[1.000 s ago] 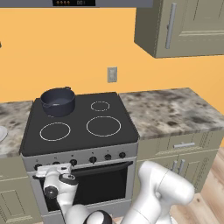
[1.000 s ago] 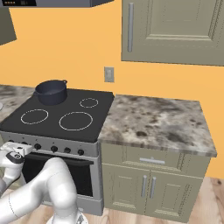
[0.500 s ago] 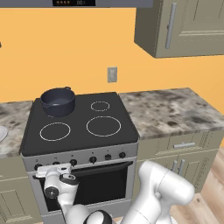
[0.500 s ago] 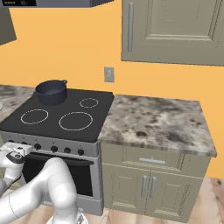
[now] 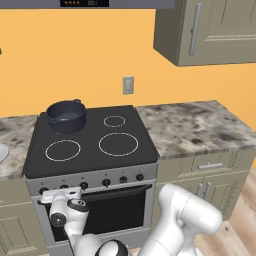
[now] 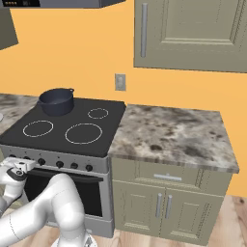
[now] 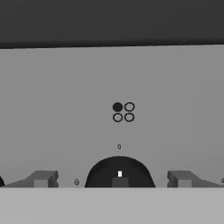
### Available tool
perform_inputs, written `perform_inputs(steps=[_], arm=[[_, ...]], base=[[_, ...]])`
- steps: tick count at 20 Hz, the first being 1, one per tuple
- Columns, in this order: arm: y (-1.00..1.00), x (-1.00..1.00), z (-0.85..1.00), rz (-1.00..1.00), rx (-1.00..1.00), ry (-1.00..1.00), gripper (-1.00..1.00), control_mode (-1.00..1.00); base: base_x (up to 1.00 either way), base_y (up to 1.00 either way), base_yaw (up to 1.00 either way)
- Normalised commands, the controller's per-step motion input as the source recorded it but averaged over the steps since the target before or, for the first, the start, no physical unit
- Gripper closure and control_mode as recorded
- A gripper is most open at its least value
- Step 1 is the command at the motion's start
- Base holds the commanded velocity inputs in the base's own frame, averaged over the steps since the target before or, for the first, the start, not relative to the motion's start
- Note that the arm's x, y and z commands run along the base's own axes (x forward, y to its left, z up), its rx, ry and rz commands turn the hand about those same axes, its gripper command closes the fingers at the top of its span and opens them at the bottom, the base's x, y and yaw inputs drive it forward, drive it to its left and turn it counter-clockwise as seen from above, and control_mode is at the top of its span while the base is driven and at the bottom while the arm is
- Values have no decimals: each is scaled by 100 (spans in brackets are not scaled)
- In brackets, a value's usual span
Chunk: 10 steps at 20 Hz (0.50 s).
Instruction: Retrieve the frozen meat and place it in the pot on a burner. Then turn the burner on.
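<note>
The dark blue-grey pot [image 5: 66,116] [image 6: 56,101] stands on the stove's back left burner. The frozen meat is out of view, and I cannot see into the pot. My gripper [image 5: 60,194] [image 6: 20,165] [image 7: 113,179] is low at the stove's front panel, at its left end. In the hand view a round black knob [image 7: 119,173] sits between my two fingertips [image 7: 42,178], which stand wide apart with a gap on each side. The gripper is open. Above the knob is a four-circle burner mark [image 7: 123,112] whose upper left circle is filled.
A row of knobs [image 5: 102,182] runs along the stove front above the oven door [image 5: 112,210]. A white plate [image 5: 2,152] lies at the left edge of the counter. Marbled counter [image 6: 169,132] extends to the right, with cabinets above and below.
</note>
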Motion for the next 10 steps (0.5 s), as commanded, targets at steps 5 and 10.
perform_inputs(steps=[5, 10], arm=[[0, -6, -48, 0, -1, 0, -100, -100], [0, 0, -5, 0, 0, 0, -100, -100]], base=[[0, 0, 0], [0, 0, 0]])
